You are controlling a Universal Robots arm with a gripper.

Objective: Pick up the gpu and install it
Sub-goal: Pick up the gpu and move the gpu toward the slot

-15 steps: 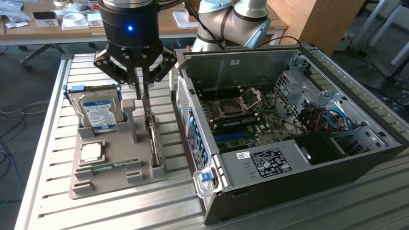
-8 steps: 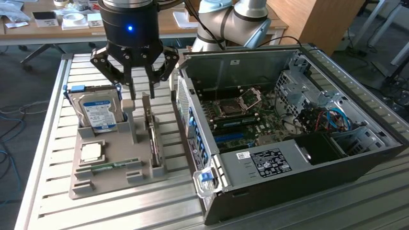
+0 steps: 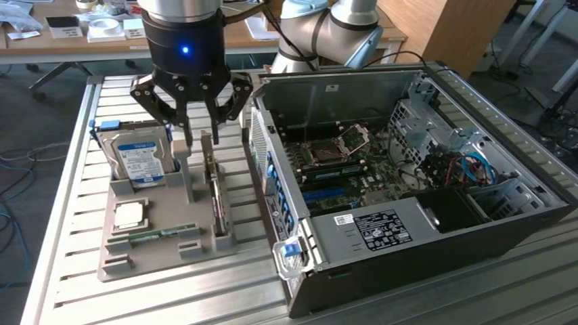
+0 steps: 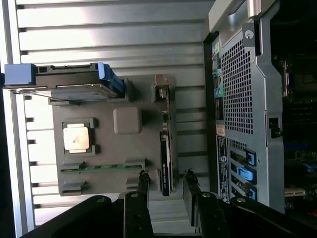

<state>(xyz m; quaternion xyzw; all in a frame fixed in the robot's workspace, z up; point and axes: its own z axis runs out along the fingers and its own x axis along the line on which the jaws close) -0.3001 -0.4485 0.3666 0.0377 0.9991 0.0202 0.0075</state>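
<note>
The gpu (image 3: 218, 193) stands on its long edge in a slot of the grey holder (image 3: 158, 261), its green board and black cooler seen edge-on. In the wrist view the gpu (image 4: 166, 148) runs as a thin strip across the grey holder (image 4: 130, 148). My gripper (image 3: 197, 128) hangs well above the card's near half, open, with nothing held. In the wrist view the gripper (image 4: 166, 181) has one finger on each side of the card's end, with a gap on both sides.
The holder also carries a hard drive (image 3: 140, 159) with a blue-white label, a CPU (image 3: 129, 214) and a RAM stick (image 3: 162, 234). An open computer case (image 3: 407, 169) lies close at the exterior view's right, motherboard (image 3: 348, 162) exposed. All rest on a slatted metal table (image 3: 72, 203).
</note>
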